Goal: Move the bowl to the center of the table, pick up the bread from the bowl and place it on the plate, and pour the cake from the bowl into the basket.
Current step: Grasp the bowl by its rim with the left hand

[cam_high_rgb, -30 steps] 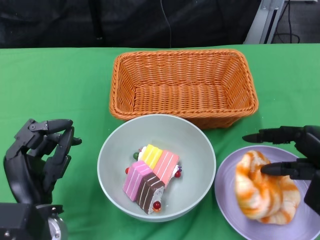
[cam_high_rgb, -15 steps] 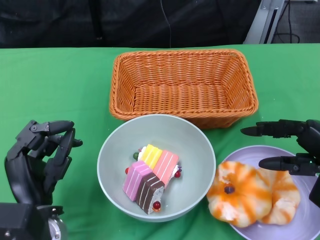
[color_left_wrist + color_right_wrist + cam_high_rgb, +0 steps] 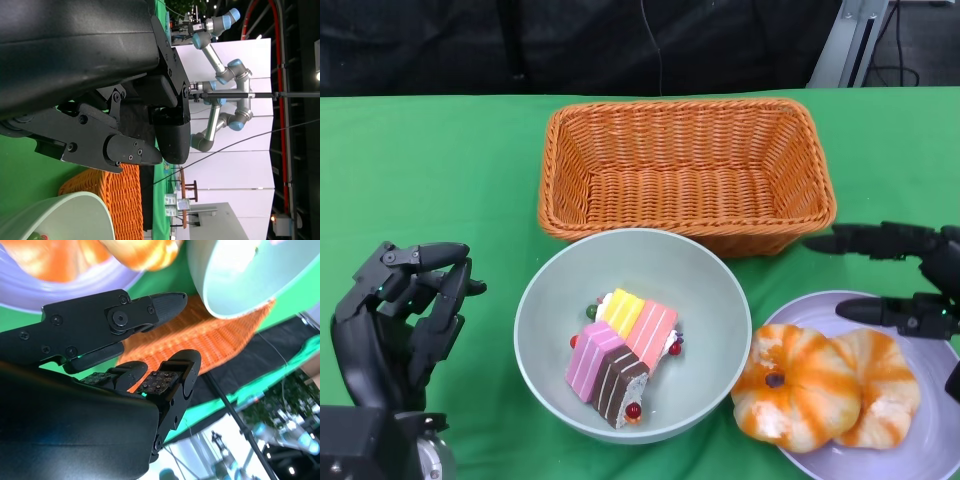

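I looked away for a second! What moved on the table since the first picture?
The bread flopped over toward the bowl and now lies flat on the plate. The right hand let it go and lifted away, fingers apart. The left hand, bowl, cake and basket stayed put.

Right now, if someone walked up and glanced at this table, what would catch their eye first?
Probably the striped cake, pink, yellow and brown, lying in the pale green bowl at the near middle of the table. Behind the bowl stands a big empty orange basket. To the right, orange-swirled bread sits on a lilac plate, with the right robot hand open just above it.
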`<state>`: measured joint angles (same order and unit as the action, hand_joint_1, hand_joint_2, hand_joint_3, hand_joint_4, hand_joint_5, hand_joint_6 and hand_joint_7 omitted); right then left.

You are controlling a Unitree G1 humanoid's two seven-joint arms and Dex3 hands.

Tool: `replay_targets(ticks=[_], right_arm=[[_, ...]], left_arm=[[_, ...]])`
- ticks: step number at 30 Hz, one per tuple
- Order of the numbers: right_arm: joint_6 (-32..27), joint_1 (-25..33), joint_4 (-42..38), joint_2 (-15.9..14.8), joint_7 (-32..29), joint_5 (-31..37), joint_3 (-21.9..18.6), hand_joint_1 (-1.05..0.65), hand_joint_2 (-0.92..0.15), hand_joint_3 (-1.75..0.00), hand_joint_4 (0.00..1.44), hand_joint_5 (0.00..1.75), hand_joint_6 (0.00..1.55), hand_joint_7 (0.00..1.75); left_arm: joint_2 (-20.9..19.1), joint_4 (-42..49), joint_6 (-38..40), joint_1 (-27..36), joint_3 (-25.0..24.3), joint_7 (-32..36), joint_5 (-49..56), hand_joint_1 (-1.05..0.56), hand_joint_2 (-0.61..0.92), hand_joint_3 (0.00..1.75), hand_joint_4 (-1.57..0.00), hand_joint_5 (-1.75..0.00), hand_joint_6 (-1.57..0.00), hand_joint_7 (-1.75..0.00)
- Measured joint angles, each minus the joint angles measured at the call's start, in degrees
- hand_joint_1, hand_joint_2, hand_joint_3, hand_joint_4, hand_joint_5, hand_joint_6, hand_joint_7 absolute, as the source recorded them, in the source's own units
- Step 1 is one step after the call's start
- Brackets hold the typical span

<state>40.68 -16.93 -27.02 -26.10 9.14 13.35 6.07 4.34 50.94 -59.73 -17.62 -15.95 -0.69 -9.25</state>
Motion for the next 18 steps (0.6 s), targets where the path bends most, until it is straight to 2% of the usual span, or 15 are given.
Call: replay_targets(ticks=[7, 12, 15, 17, 18], right_arm=[[-1.51, 0.56, 5.59, 1.44, 0.64, -4.64, -2.52, -0.57, -0.92, -0.06, 0.78, 0.01, 0.70, 0.00], [-1.50, 1.39, 8.85, 3.16, 0.57, -7.79, -5.16, -0.64, -0.92, -0.10, 0.81, 0.03, 0.70, 0.00], [-1.52, 1.91, 10.42, 4.56, 0.60, -10.45, -6.28, -0.64, -0.92, -0.11, 0.80, 0.03, 0.68, 0.00], [-1.66, 2.03, 10.93, 5.69, 0.58, -11.75, -7.14, -0.63, -0.92, -0.10, 0.82, 0.04, 0.69, 0.01], [-1.71, 2.11, 11.30, 6.26, 0.56, -12.54, -7.40, -0.53, -0.91, -0.09, 0.88, 0.07, 0.75, 0.03]], left_arm=[[-0.04, 0.07, 0.01, 0.00, 0.13, -0.03, 0.00, -0.21, 0.92, 0.22, -0.83, -1.29, -0.93, -0.86], [-1.13, 0.02, 0.36, 0.00, 0.90, -1.24, 0.44, -0.24, 0.92, 0.23, -0.79, -1.26, -0.91, -0.84], [-2.54, 0.02, 0.36, 0.01, 1.22, -1.26, 2.43, -0.27, 0.92, 0.23, -0.80, -1.19, -0.93, -0.75], [-3.17, -0.15, 0.36, 0.09, 1.37, -1.26, 3.01, -0.28, 0.92, 0.22, -0.82, -1.08, -0.96, -0.63], [-3.46, -0.34, 0.36, 0.19, 1.47, -1.26, 3.25, -0.27, 0.92, 0.20, -0.85, -1.01, -0.99, -0.53]])
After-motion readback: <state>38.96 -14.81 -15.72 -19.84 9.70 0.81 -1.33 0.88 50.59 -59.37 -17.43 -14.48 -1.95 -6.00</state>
